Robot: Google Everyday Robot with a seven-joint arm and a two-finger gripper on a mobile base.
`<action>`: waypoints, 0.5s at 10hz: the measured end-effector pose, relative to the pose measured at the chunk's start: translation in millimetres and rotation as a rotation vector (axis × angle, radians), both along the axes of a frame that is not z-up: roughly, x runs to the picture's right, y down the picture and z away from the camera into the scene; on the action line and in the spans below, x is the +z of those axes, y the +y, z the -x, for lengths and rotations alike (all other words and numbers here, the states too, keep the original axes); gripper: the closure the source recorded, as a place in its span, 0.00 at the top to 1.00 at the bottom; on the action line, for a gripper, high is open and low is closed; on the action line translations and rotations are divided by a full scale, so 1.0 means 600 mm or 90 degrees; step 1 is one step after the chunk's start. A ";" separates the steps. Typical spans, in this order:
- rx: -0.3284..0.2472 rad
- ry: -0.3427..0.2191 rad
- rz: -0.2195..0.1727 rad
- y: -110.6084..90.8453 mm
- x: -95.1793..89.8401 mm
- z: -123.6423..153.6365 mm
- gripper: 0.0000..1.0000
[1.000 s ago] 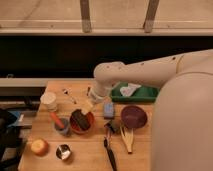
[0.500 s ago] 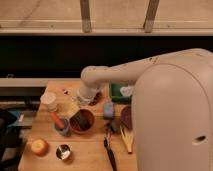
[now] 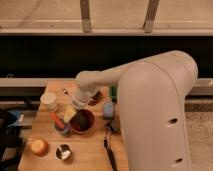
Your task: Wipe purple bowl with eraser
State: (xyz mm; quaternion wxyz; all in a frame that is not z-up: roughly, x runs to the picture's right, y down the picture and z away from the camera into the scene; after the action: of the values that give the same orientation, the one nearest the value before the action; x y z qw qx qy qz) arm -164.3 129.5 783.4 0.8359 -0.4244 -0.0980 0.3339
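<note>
My gripper (image 3: pixel 74 113) hangs at the end of the white arm, low over the far rim of the orange-red bowl (image 3: pixel 84 123). Its fingers point down and stand open, and I see nothing between them. The purple bowl is hidden behind the bulk of my arm on the right side of the table. A bunch of dark red grapes lies just right of the wrist, partly covered by it.
On the wooden table (image 3: pixel 90 152) a light blue block (image 3: pixel 108 109) lies right of the orange-red bowl. Also there: a white cup (image 3: pixel 48 100), a small grey bowl with an orange stick (image 3: pixel 59 125), an orange fruit (image 3: pixel 39 146), a metal cup (image 3: pixel 63 151), black utensils (image 3: pixel 109 150), a green thing (image 3: pixel 113 93).
The arm has swung left across the table. The gripper moved from near the light blue block to over the orange-red bowl, and the arm now covers the purple bowl.
</note>
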 end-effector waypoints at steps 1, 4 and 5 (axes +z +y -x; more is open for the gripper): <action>0.002 0.008 -0.001 0.002 0.007 -0.003 0.70; 0.021 0.041 -0.025 -0.017 0.015 -0.040 0.70; 0.026 0.050 -0.030 -0.021 0.014 -0.050 0.70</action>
State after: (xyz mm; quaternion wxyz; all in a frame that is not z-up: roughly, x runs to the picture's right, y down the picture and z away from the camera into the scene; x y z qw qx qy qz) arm -134.1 116.8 791.5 0.8417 -0.3894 -0.0815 0.3651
